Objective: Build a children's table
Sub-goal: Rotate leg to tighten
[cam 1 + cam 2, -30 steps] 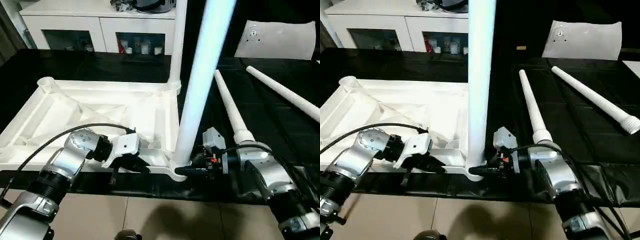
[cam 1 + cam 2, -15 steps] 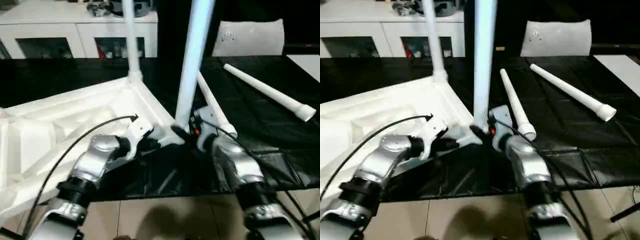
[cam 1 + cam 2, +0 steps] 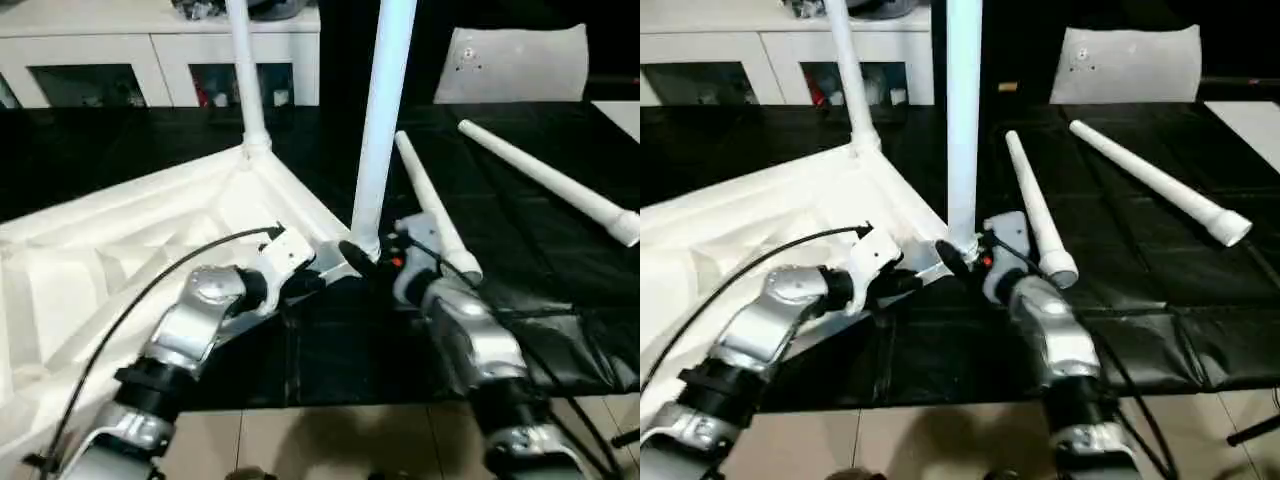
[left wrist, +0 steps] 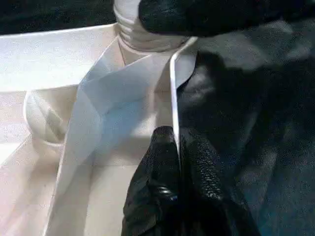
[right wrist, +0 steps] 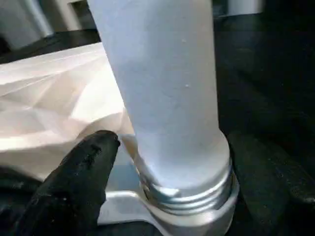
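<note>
The children's table lies upside down: its white ribbed top (image 3: 120,260) rests on the black work table at the left. One leg (image 3: 243,70) stands upright in the far corner socket. Another leg (image 3: 380,120) stands in the near corner socket. My left gripper (image 3: 310,283) is shut on the top's thin rim (image 4: 173,98) beside that near corner. My right gripper (image 5: 174,167) is open, with one finger on each side of the near leg's threaded base (image 5: 187,191). Two loose legs (image 3: 430,205) (image 3: 545,180) lie to the right.
A white cabinet with glass doors (image 3: 150,50) stands behind the work table. A white sheet (image 3: 510,65) lies at the back right. The black table's front edge (image 3: 350,385) runs just below my forearms, with tiled floor beyond it.
The table top has swung about its near corner, its far corner and leg going left. The view has also shifted. Both grippers stay at the near corner.
</note>
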Motion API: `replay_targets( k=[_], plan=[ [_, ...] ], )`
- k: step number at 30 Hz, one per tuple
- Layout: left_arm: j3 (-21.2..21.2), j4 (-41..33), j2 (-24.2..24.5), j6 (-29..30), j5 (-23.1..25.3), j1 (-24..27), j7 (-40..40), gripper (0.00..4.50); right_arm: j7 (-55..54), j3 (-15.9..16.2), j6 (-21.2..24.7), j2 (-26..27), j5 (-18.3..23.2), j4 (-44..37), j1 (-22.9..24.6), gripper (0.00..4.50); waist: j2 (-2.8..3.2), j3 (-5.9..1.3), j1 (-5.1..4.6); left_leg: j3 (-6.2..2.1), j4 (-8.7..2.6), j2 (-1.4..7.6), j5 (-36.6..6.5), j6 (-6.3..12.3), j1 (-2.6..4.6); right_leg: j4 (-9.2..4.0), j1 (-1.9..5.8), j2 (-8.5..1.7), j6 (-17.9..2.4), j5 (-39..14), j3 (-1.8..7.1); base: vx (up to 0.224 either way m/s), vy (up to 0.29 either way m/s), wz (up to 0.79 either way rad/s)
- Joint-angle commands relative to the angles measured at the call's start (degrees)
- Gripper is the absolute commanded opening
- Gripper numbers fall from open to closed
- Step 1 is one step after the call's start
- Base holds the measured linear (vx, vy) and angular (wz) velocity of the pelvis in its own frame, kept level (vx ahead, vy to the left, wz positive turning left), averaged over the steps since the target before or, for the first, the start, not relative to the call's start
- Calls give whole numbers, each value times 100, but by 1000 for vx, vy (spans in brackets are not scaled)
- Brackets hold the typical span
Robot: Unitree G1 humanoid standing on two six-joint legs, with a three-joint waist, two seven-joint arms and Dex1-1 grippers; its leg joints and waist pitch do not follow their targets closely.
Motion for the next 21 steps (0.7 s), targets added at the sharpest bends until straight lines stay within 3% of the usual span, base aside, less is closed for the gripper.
replay_targets(
  k=[1, 3, 7, 11, 14, 21],
  plan=[
    [-67, -161, 19, -289, -50, -34, -186, 0, 321, 198, 4, 18, 111, -92, 89, 420, 27, -396, 28, -132, -369, 382, -623, 471, 32, -261, 365, -464, -1216, -515, 386, 0, 0, 0],
    [-135, -101, 249, -512, -144, 15, -548, 0, 829, 198, -57, -322, 222, -312, 184, 445, 34, -388, 56, -134, -384, 391, -775, 412, 46, -284, 363, -473, -1189, -718, 387, 0, 0, 0],
    [-250, 82, 606, -989, -265, -39, -1259, 0, 1862, 347, -100, -1093, 278, -563, 341, 445, 31, -370, 101, -131, -384, 381, -984, 338, 49, -317, 371, -462, -1079, -1012, 377, 0, 0, 0],
    [-331, 176, 805, -1213, -362, -124, -1817, 0, 2454, 366, -139, -1491, 332, -596, 345, 445, 20, -359, 190, -120, -391, 402, -1124, 286, 68, -357, 349, -479, -983, -1410, 383, 0, 0, 0],
    [-400, 252, 960, -1319, -441, -215, -2227, 0, 2917, 480, -159, -1788, 352, -627, 310, 445, 37, -373, 225, -123, -383, 414, -1089, 274, 73, -337, 344, -473, -1002, -1367, 377, 0, 0, 0],
    [-675, 508, 1247, -1692, -461, -421, -3100, 0, 3796, 952, -450, -2211, 120, -521, 146, 445, 15, -386, 329, -110, -361, 425, -989, 307, 73, -309, 330, -482, -1080, -1262, 377, 0, 0, 0]
  ],
)
